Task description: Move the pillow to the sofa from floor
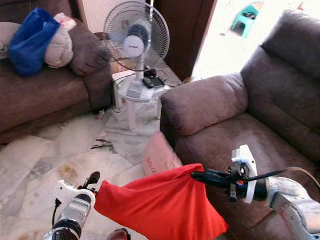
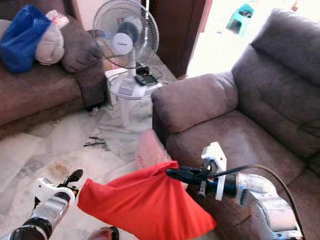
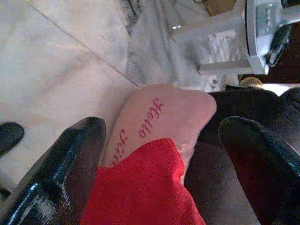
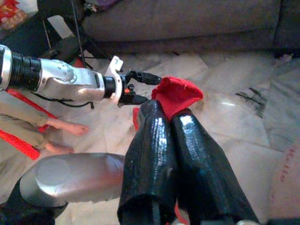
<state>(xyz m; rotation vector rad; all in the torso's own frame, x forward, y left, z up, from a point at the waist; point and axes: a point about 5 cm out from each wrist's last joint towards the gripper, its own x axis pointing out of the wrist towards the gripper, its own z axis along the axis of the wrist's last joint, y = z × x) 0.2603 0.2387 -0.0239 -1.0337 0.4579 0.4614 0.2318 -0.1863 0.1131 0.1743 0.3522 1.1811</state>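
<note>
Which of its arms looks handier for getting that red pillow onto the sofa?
The right gripper: it pinches the red pillow's corner right beside the sofa seat. The left gripper is open at the far corner, out over the floor.

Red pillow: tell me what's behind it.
Behind the red pillow, held up by the right gripper, a pink pillow leans against the sofa. Its lower part is covered.

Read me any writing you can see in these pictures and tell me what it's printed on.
"Hello" in red script on the pink pillow leaning against the sofa; a second word beneath it is partly covered by the red pillow and can't be read.
Fan: a mark on its white hub is too small to read.
The control panel on the fan's base is also too blurred to read.
</note>
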